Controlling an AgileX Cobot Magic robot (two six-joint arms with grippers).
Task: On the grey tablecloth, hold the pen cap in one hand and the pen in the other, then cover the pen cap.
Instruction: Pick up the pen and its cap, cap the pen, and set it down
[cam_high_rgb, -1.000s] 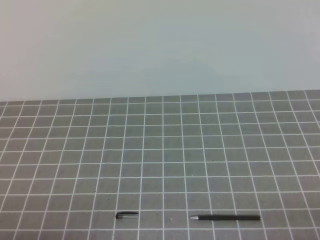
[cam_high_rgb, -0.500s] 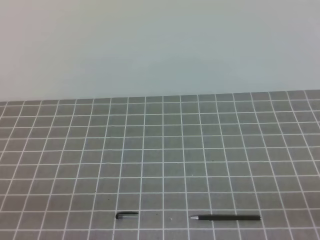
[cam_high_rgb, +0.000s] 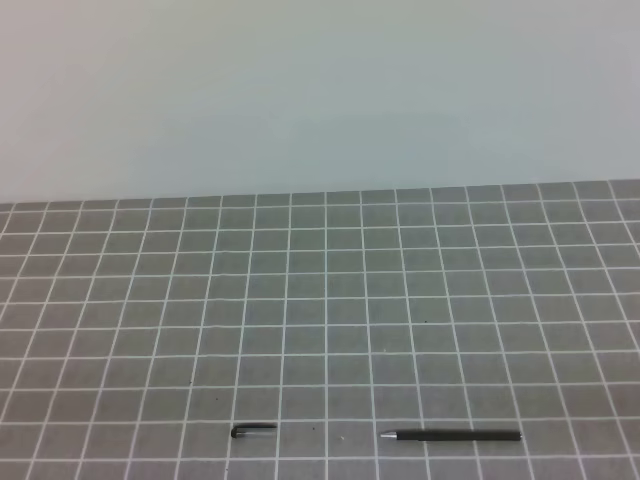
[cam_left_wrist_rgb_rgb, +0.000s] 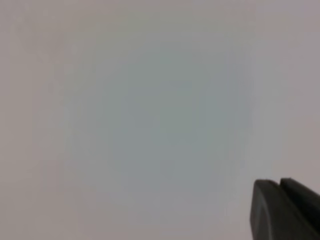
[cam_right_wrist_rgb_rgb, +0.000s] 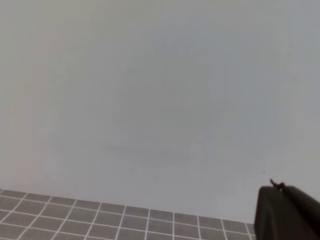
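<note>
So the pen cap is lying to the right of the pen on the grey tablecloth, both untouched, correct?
Not quite. The exterior high view shows the pen cap to the left of the pen, not the right. Both do lie untouched on the grey tablecloth.

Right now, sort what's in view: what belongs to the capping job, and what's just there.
For the job:
- cap, lying left of the pen
- pen, silvery tip toward the cap
- tablecloth, under both
- left gripper, shut, empty
- right gripper, shut, empty

Just there:
- wall behind
</note>
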